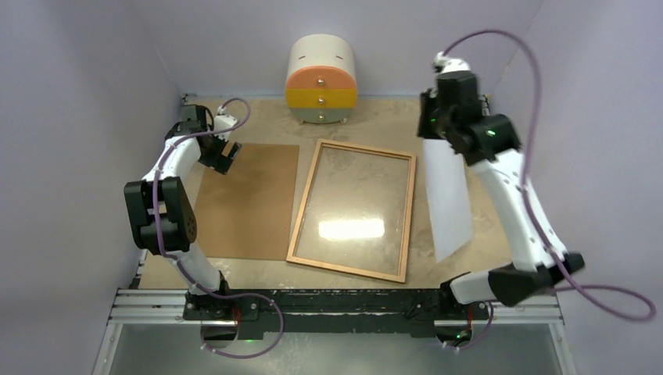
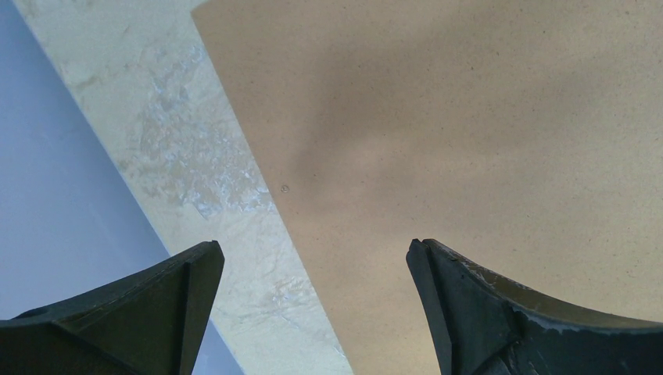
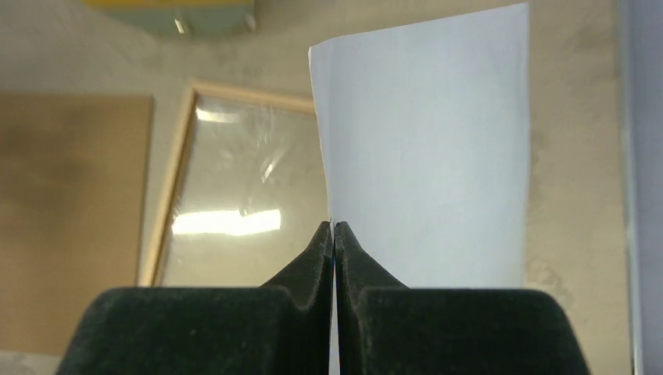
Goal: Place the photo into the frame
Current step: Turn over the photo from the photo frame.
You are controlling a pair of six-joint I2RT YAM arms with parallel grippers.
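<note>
The photo [image 1: 447,199] hangs in the air to the right of the frame, its plain white reverse toward the top camera. My right gripper [image 1: 429,133] is shut on its left edge. In the right wrist view the white sheet [image 3: 426,148] runs out from between the closed fingertips of the right gripper [image 3: 334,225]. The frame [image 1: 301,207], thin light tan wood with a clear pane, lies flat mid-table, and its rim [image 3: 168,195] shows to the left of the sheet. My left gripper [image 1: 227,160] stands open and holds nothing, over the far left corner of the brown backing board [image 1: 246,199].
In the left wrist view the backing board [image 2: 469,117] fills the right side, with bare tabletop [image 2: 180,141] and the wall to its left. A small rounded drawer cabinet [image 1: 321,82] stands at the back centre. Purple walls close in both sides.
</note>
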